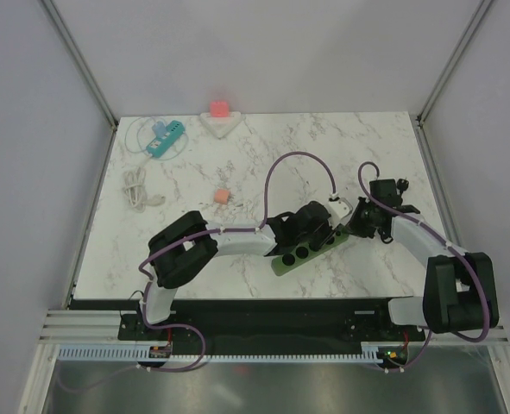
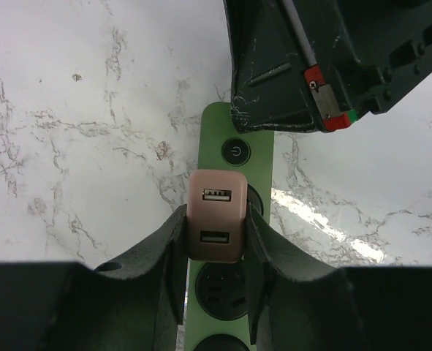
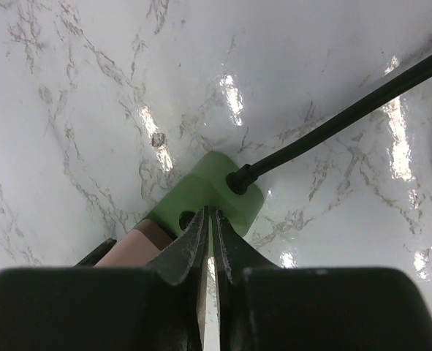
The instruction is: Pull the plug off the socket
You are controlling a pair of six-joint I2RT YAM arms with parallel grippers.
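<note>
A green power strip [image 1: 293,256] lies at the table's near middle, its black cable [image 3: 332,124] leaving the far end. A pink USB plug [image 2: 216,216] stands over the socket just below the round power button [image 2: 235,152]; its pins are hidden. My left gripper [image 2: 216,221] is shut on the plug, one finger on each side. My right gripper [image 3: 210,216] is shut with nothing between its fingers, its tips resting on the strip's cable end [image 3: 219,183]. The top view shows both grippers meeting over the strip, left [image 1: 311,228] and right [image 1: 351,226].
At the back left lie a teal power strip [image 1: 165,138] and a coiled white cable [image 1: 138,188]. A small pink cube [image 1: 223,197] sits mid-table. A pink block on a white triangular piece [image 1: 220,110] is at the far edge.
</note>
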